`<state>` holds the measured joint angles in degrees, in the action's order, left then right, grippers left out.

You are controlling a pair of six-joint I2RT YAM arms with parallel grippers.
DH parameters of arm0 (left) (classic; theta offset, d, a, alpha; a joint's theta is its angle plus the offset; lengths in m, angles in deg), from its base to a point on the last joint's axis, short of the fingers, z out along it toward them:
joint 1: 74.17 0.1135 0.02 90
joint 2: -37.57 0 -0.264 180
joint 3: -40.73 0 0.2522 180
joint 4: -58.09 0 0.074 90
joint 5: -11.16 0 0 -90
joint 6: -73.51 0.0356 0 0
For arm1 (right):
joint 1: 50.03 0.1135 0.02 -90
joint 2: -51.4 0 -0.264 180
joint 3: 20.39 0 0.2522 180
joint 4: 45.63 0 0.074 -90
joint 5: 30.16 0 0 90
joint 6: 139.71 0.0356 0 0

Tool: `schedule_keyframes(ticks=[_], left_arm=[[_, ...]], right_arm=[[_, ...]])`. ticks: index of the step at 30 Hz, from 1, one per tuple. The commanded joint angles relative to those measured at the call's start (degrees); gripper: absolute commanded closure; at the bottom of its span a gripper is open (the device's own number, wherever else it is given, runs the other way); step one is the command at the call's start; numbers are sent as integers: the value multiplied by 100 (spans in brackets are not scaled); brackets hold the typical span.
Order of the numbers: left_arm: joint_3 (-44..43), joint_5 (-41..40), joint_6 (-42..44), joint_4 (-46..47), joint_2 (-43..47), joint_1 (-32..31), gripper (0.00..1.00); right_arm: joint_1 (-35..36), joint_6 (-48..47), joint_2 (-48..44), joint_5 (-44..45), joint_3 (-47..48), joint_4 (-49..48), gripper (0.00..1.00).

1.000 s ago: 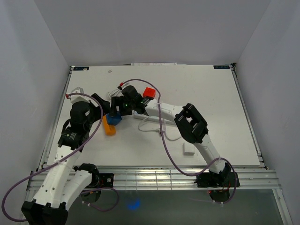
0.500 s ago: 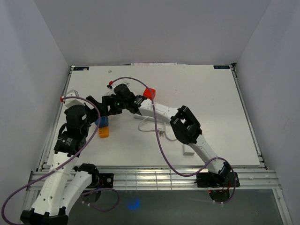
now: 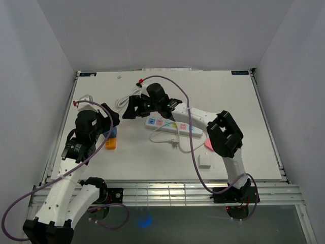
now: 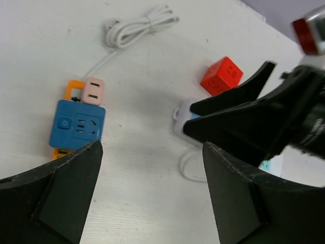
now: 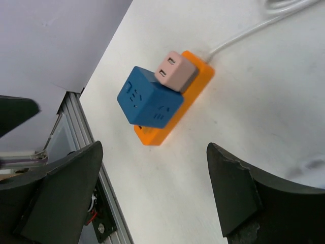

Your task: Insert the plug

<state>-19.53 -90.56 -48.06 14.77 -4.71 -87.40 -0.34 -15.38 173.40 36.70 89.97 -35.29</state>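
Left tool point(image 4: 152, 152) and right tool point(image 5: 153, 150) both gape wide, empty, near the blue plug point(image 5: 150, 101) sitting beside a pink plug point(image 5: 175, 70) on the orange strip point(image 5: 199, 81)

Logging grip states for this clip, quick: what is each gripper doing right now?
Left gripper: open, fingers wide apart, holding nothing.
Right gripper: open, fingers wide apart, holding nothing.
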Motion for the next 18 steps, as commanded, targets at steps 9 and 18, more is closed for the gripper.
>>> schedule_keyframes(ticks=[9,18], left_arm=[[580,1946,-1034,679,-773,-56,14],[1169,2034,-1220,1171,-1737,-153,14]], right_arm=[[-1856,-321,-2153,600,-2355,-484,13],[-2121,-1033,-2084,1135,-2251,-1,11]])
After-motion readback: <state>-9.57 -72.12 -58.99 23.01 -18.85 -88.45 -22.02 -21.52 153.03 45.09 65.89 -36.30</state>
